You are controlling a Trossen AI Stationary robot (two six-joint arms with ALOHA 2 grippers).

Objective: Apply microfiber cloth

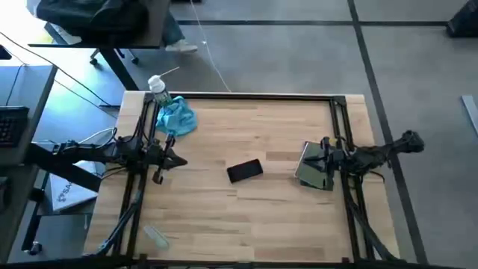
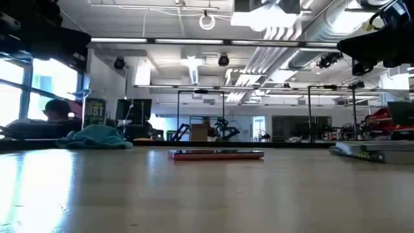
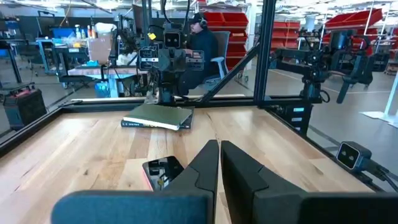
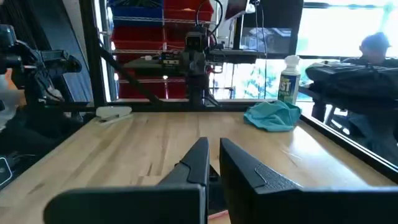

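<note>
The microfiber cloth (image 1: 176, 116) is a crumpled teal heap lying at the table's far left, also seen in the right wrist view (image 4: 272, 116) and the low view (image 2: 97, 137). No gripper touches it. A dark phone (image 1: 245, 170) lies flat at mid-table (image 3: 161, 170). My left gripper (image 1: 182, 161) hovers at the left side, nearer than the cloth, its fingers (image 3: 220, 150) shut on nothing. My right gripper (image 1: 308, 158) hangs above a grey-green pad (image 1: 314, 167) at the right, shut (image 4: 214, 150) and empty.
A white spray bottle (image 1: 157, 88) stands just behind the cloth at the far-left corner. A small clear object (image 1: 155, 236) lies near the front-left edge. Black frame rails (image 1: 246, 96) border the table. Bare wood lies between phone and cloth.
</note>
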